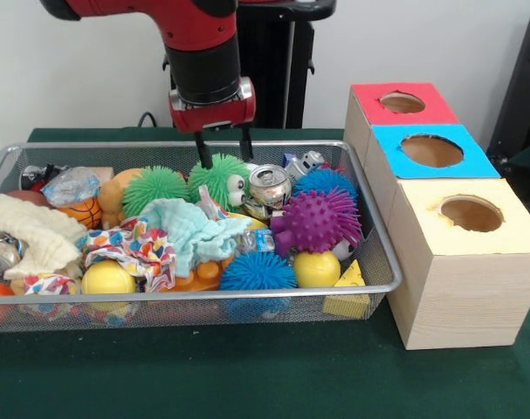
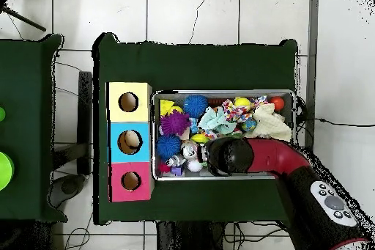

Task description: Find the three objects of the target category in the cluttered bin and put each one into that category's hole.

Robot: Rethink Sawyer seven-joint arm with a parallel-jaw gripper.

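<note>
Here's the arm (image 1: pixel 199 48): glossy red shell over a fat black cylindrical wrist section, then a red collar with a silver band. Two thin black fingers (image 1: pixel 204 150) stick out below it. From overhead, the arm's red link carries a grey oval panel (image 2: pixel 334 202) dotted with round buttons.

I see the bin (image 1: pixel 382 253) on the table (image 1: pixel 247 375), toys heaped inside, the three-hole box (image 1: pixel 457 288) touching its right side.
</note>
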